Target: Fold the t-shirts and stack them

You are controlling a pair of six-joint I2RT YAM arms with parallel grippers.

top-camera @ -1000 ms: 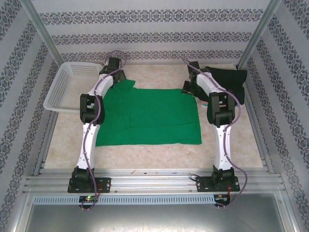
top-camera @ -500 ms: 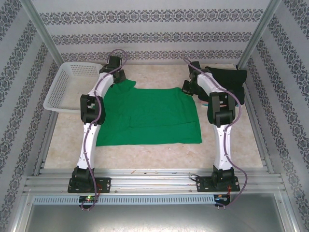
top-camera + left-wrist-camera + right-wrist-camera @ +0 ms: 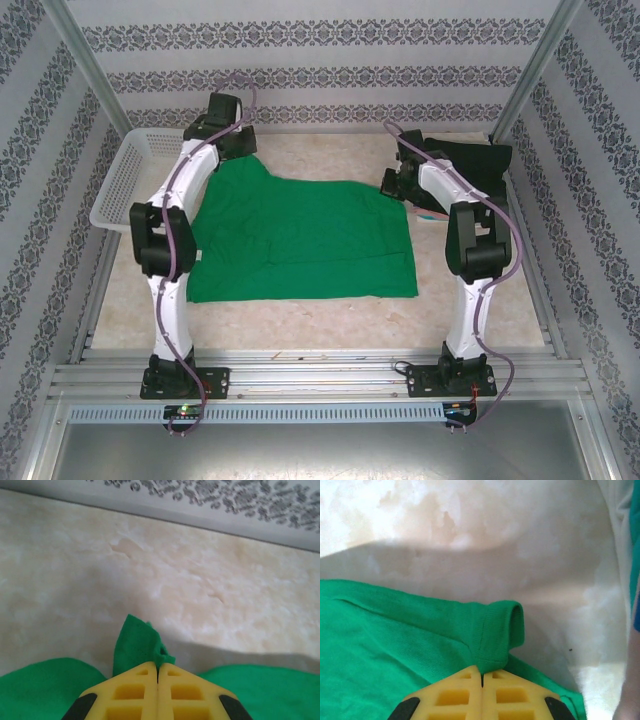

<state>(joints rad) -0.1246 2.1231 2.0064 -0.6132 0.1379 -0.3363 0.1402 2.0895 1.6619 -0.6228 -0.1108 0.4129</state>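
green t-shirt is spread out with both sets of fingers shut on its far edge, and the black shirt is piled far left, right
Wrong on one point: the top external view shows the black t-shirt piled far right, not left. The rest holds: the green t-shirt is spread out, with the left fingers and right fingers shut on its far edge.

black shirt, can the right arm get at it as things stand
Probably not yet: the right gripper is shut on the green shirt's corner and would have to let go first. The black shirt lies close beside that arm, so reach itself looks fine.
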